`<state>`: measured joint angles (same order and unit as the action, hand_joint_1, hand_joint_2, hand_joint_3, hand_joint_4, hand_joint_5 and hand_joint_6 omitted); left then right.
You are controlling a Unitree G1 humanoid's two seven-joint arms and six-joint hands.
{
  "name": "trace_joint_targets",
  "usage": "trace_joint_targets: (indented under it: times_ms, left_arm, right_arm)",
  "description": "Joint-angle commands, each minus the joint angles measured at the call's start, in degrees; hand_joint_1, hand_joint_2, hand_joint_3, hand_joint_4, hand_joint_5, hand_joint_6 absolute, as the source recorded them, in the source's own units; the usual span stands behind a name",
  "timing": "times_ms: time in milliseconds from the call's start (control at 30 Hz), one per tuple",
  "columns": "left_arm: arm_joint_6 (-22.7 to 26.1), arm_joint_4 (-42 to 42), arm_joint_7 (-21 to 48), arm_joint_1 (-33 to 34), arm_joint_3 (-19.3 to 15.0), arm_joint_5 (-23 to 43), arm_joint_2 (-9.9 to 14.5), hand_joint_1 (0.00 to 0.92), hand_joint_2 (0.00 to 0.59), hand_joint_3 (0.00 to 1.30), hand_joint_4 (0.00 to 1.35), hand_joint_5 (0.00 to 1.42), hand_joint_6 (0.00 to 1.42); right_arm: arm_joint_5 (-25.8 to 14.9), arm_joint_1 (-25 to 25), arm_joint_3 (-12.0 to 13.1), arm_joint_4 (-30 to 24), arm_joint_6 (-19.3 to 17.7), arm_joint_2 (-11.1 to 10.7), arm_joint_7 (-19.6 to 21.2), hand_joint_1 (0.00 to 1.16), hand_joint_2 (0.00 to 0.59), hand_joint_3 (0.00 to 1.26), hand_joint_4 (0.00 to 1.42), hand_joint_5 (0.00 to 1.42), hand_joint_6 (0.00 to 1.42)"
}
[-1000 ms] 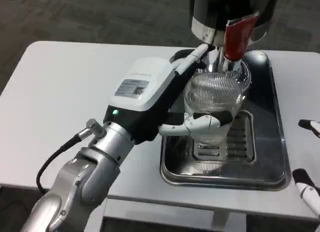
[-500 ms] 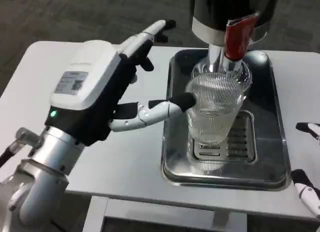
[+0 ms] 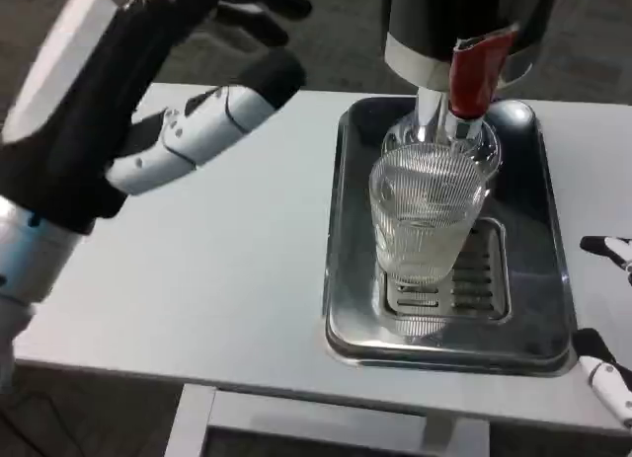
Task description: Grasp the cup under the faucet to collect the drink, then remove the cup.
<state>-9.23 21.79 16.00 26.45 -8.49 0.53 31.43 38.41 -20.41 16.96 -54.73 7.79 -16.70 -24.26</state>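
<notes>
The left hand (image 3: 109, 131) is running off the top and left edges, its back and upper fingers (image 3: 212, 116) motion-blurred. The right hand (image 3: 610, 314) is showing only fingertips at the right edge; its pose is not being resolved. The dispenser (image 3: 464, 28) is being cropped by the top edge. The liquid level inside the ribbed cup (image 3: 427, 220) is remaining indistinct.

Even, bright overhead light on the white worktop (image 3: 227, 279); soft shadows only; glare patches on the steel drip tray (image 3: 346, 309) rim and the dispenser's chrome band (image 3: 420, 67); left robot hand (image 3: 109, 112) close to lens, motion-blurred and soft; ribbed cup (image 3: 430, 220) fairly sharp; floor beyond dim.
</notes>
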Motion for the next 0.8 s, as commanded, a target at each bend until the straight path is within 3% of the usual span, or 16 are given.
trace_joint_targets:
  times_ms: [33,200,400,800]
  left_arm:
    - [6.98,0.4,6.8,5.38,0.54,10.39,0.75,0.0,0.184,0.37,0.37,0.4,0.41]
    - [14.26,0.79,11.15,11.87,1.82,17.6,1.11,0.0,0.169,0.32,0.28,0.34,0.34]
    - [19.92,-0.83,15.08,17.11,3.23,20.96,1.16,0.0,0.159,0.28,0.23,0.33,0.31]
    - [22.47,-9.05,18.88,21.11,7.62,19.75,-1.86,0.0,0.143,0.21,0.14,0.27,0.25]
  right_arm:
    - [-0.49,-0.14,-0.29,-0.8,-0.01,0.04,0.51,0.45,0.497,0.13,0.09,0.07,0.1]
    - [-0.11,0.14,-0.68,-0.84,0.07,0.23,0.66,0.44,0.498,0.13,0.09,0.07,0.1]
    - [0.14,0.42,-0.94,-0.91,0.26,0.19,0.57,0.44,0.499,0.13,0.09,0.07,0.1]
    - [-0.24,0.26,-0.97,-1.19,0.26,0.11,0.62,0.43,0.499,0.13,0.1,0.07,0.1]
